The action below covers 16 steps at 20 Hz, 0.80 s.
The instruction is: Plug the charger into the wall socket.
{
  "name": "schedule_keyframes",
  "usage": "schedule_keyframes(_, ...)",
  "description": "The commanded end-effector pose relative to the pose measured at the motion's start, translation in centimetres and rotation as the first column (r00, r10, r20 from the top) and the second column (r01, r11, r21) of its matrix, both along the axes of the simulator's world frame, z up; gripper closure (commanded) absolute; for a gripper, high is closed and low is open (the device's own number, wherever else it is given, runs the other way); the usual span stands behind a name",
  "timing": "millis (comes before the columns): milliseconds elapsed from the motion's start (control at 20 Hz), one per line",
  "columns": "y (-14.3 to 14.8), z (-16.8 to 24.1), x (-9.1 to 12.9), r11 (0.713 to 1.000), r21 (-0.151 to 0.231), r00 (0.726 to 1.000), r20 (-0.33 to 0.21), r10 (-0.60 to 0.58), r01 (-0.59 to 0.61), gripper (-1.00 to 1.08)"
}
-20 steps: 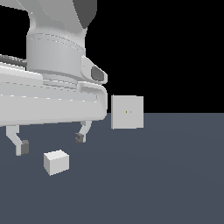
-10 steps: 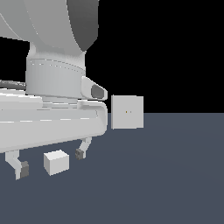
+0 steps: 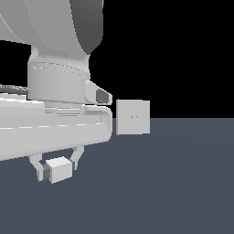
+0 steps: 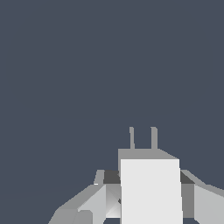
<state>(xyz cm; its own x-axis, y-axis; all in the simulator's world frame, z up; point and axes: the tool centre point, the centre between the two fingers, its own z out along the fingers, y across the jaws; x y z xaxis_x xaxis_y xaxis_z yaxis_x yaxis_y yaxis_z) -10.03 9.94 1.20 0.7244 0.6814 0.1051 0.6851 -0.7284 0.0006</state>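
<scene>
Your claw (image 3: 56, 168) has a finger on each side of the charger (image 3: 60, 169), and you can tell from both views that it is clamped on the block. In the exterior view the charger sits low at about 8 o'clock from the wall socket (image 3: 133, 117), well apart from it. The socket stands upright on the dark tabletop (image 3: 173, 183). In the wrist view, the charger (image 4: 151, 190) shows two prongs (image 4: 142, 138) pointing away from the camera.
</scene>
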Motion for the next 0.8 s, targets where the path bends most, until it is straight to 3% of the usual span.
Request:
schedule_keyframes(0, 0.1, 0.0, 0.0, 1.0, 0.0, 1.0, 0.001, 0.001, -0.001, 1.08)
schedule_keyframes(400, -2.1, 1.3, 1.6, 0.997, 0.002, 0.997, 0.0, -0.073, 0.073, 1.08)
schedule_keyframes(750, -8.2, 4.8, 4.9, 0.964, 0.005, 0.964, 0.0, -0.267, 0.267, 1.08)
